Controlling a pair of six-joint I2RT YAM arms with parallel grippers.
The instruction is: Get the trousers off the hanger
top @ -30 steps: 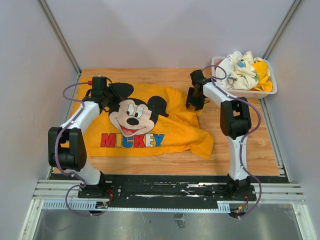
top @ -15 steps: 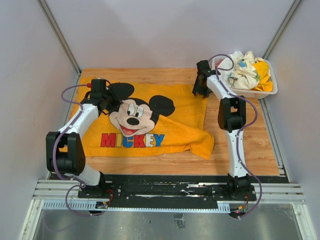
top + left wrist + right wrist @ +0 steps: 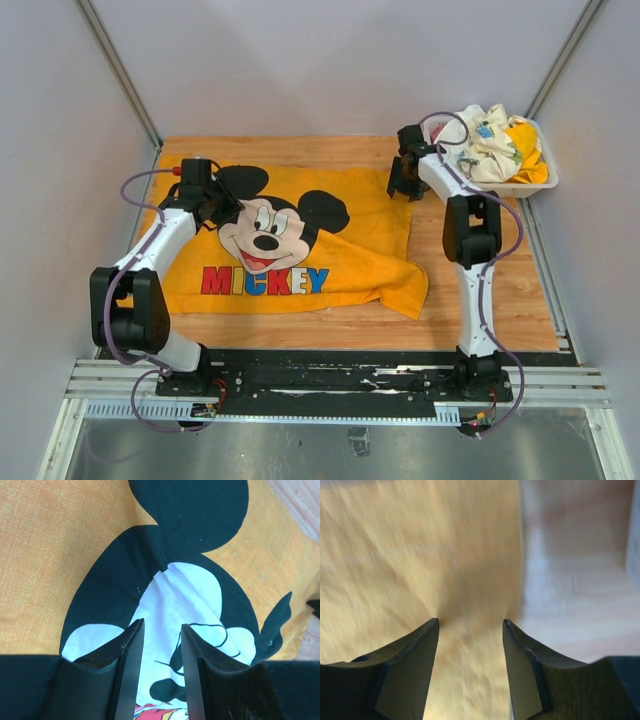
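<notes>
An orange garment with a Mickey print lies spread flat on the wooden table. No hanger shows in any view. My left gripper is open and empty, well above the print's black ear and white face; it also shows in the left wrist view. My right gripper is open and empty over the garment's back right corner. In the blurred right wrist view, that gripper stands over orange cloth beside its edge with bare wood.
A white basket with crumpled white and yellow clothes stands at the back right corner, just right of my right arm. Grey walls enclose the table on three sides.
My right gripper has moved back and to the right, and the garment's bunched right corner now lies spread flat. My left arm has shifted only slightly.
</notes>
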